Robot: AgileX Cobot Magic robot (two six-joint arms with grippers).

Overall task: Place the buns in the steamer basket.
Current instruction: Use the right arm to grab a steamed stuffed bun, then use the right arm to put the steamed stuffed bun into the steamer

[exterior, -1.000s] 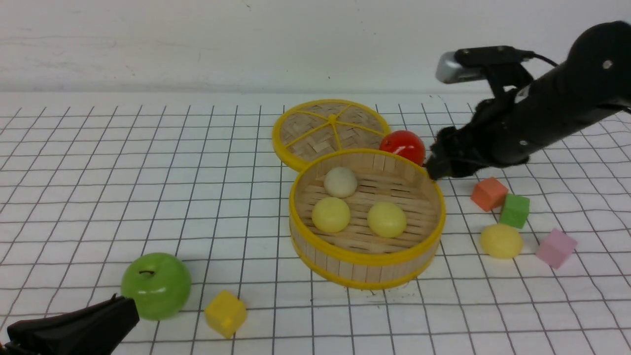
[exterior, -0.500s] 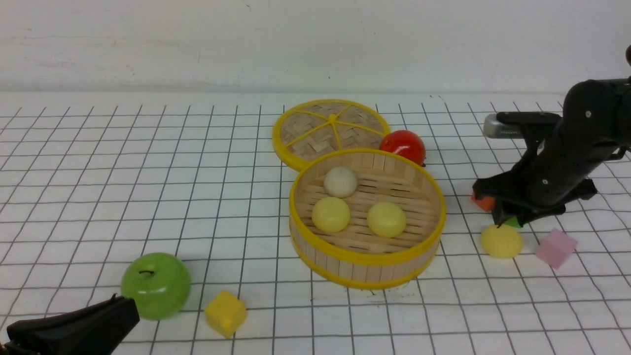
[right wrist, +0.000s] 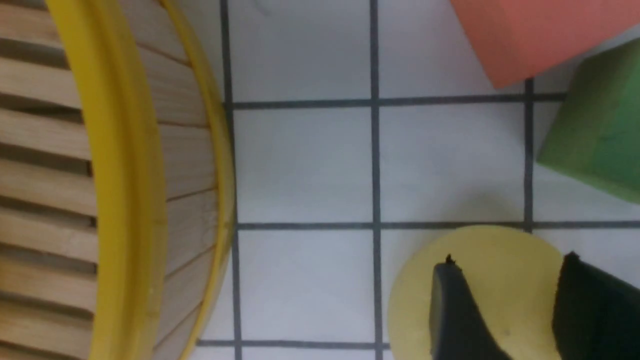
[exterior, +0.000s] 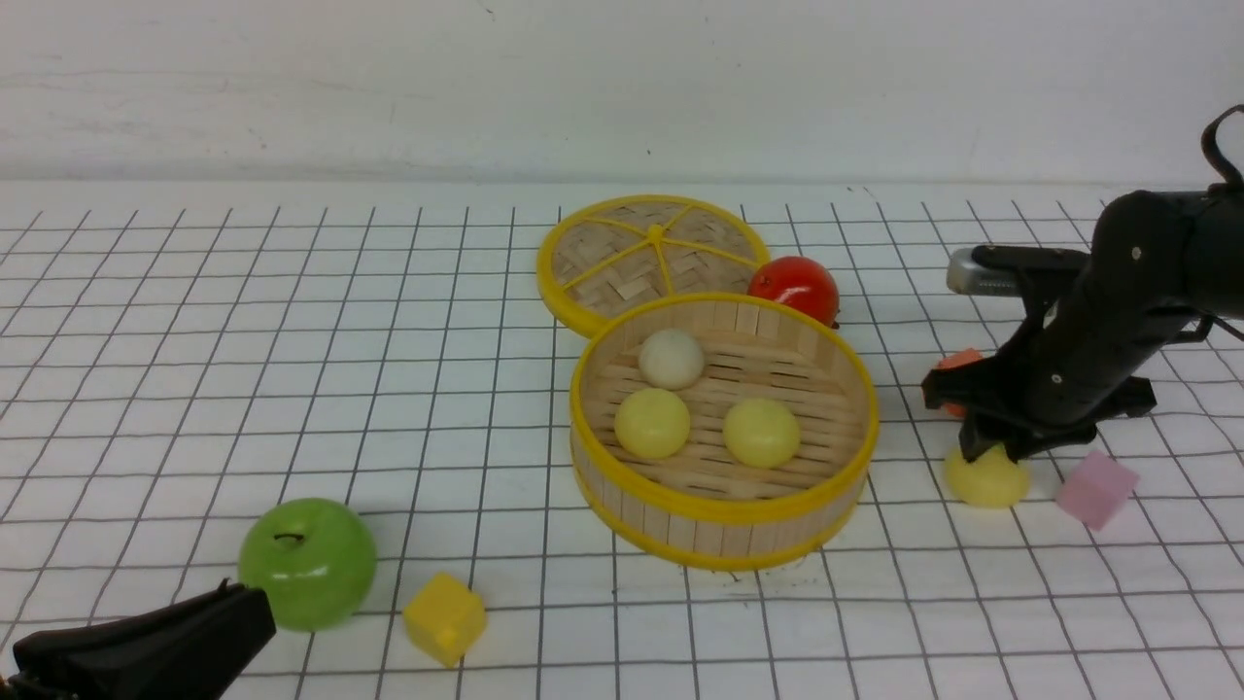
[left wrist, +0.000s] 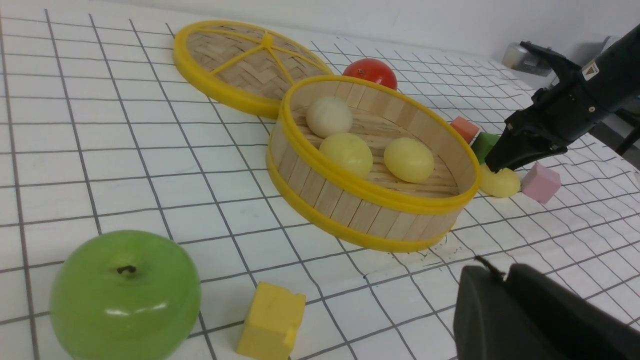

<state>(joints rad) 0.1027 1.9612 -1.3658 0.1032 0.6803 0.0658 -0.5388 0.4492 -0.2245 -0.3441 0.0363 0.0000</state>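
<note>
The right claw [exterior: 984, 455] is closed on the top of a pale yellow dome-shaped bun [exterior: 989, 483], which sits on the white gridded worktop [exterior: 292, 340] right of the round bamboo-slat steamer basket with yellow rims [exterior: 724, 512]. Inside the basket lie an off-white bun [exterior: 671, 358] and two more pale yellow buns [exterior: 652, 423] [exterior: 762, 433]. The left claw [left wrist: 502, 280], jaws pressed together on nothing, sits at the near left beside a green apple [exterior: 308, 562].

Steamer basket [exterior: 724, 510] holds three buns [exterior: 652, 423]; fourth yellow bun [exterior: 986, 484] lies outside, right.
</note>
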